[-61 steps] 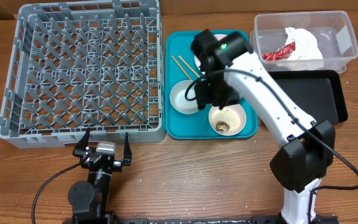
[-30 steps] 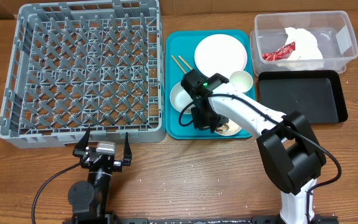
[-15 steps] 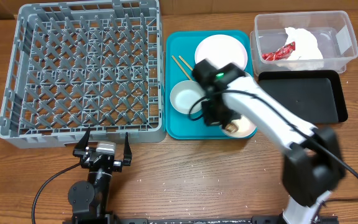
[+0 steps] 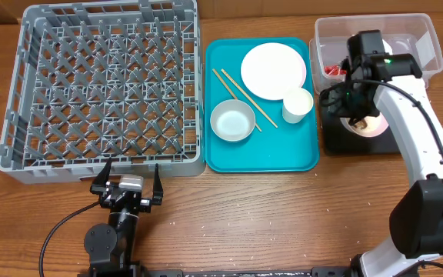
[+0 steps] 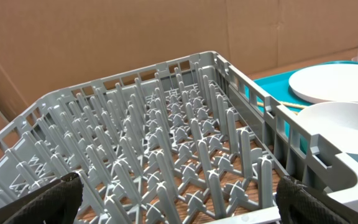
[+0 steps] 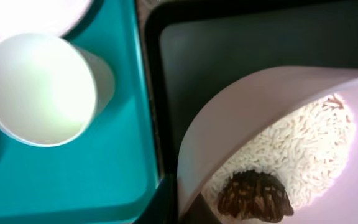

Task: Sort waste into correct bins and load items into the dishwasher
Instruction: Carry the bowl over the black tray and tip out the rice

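Note:
My right gripper [image 4: 354, 117] is shut on the rim of the pink bowl [image 4: 365, 125], which it holds tilted over the black tray [image 4: 340, 143]. White rice [image 6: 291, 155] and a brown food lump [image 6: 253, 196] lie inside the pink bowl [image 6: 241, 118]. The pale plate [image 4: 274, 71], white cup [image 4: 298, 105], whitish-grey bowl [image 4: 232, 121] and chopsticks [image 4: 237, 88] rest on the teal tray [image 4: 283, 158]. A red wrapper [image 4: 331, 71] shows in the clear tub [image 4: 425, 42]; the arm covers most of the napkin. My left gripper [image 4: 129, 175] stands open and holds nothing, just in front of the grey dish rack [image 4: 106, 85].
In the left wrist view the rack's pegs [image 5: 185, 143] fill the frame, with the grey bowl [image 5: 347, 137] and plate [image 5: 337, 84] beyond its right wall. The cup [image 6: 39, 90] stands just left of the black tray's rim [image 6: 151, 93]. Bare wooden table lies along the front.
My right gripper has lifted the pink bowl off the teal tray and carried it right, over the black tray. The left arm has not moved.

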